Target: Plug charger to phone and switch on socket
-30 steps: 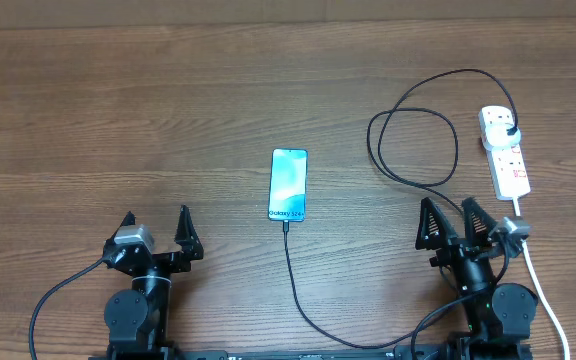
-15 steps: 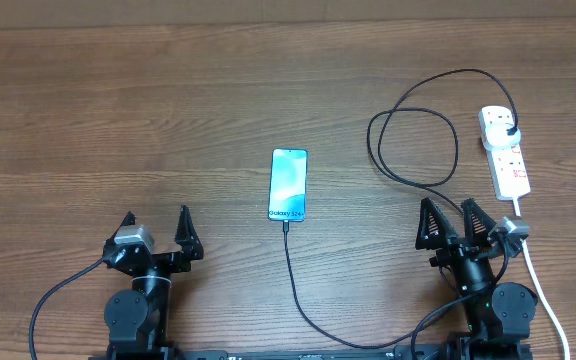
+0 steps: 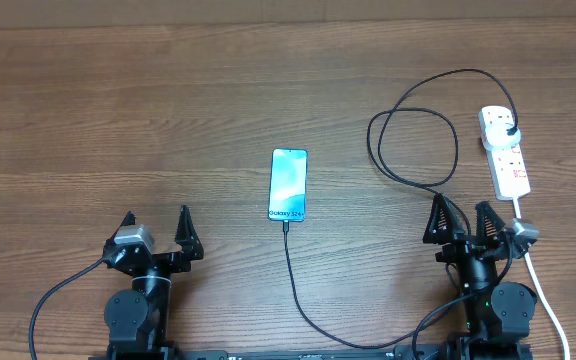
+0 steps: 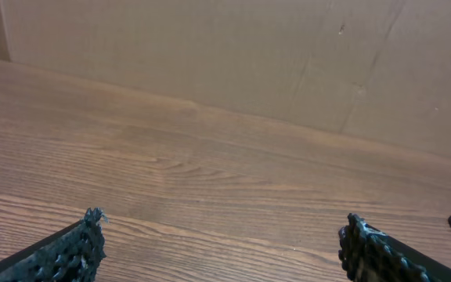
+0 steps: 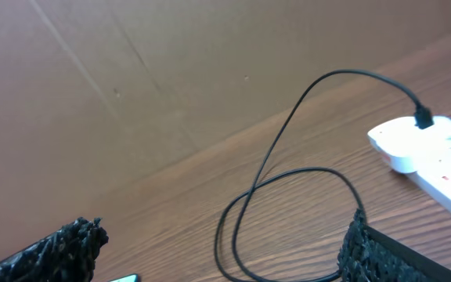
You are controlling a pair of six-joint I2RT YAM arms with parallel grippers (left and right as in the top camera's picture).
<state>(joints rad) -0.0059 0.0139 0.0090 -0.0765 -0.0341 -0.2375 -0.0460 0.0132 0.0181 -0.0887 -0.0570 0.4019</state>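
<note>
1. overhead view, items: the phone (image 3: 288, 185) is laid flat near the middle of the table (image 3: 118, 100), screen lit, its "galaxy" end toward the arms. the tip of the charger (image 3: 287, 245) is seen touching that near end and appears seated. the cable is run toward the near edge, then looped up to its black plug (image 3: 509, 130). the plug is sat in the socket (image 3: 505, 152) at the far right. a white cord (image 3: 546, 295) is trailed from the socket past the right arm.
2. overhead view, tools: the left gripper (image 3: 156, 214) is held well apart from the phone, jaws spread, nothing pinched. the right gripper (image 3: 461, 203) is held near the socket's near end, jaws spread, nothing pinched.
3. left wrist view: bare wood is seen between the 2 spread fingertips (image 4: 84, 247). no task item lies there.
4. right wrist view: the socket, plug and cable loops are seen ahead. nothing is caught between the spread fingers.
5. progress, judged: both charger ends appear connected. whether the socket is switched on cannot be told. if not, switching it on is the 1 step left, and the right arm is nearest.
</note>
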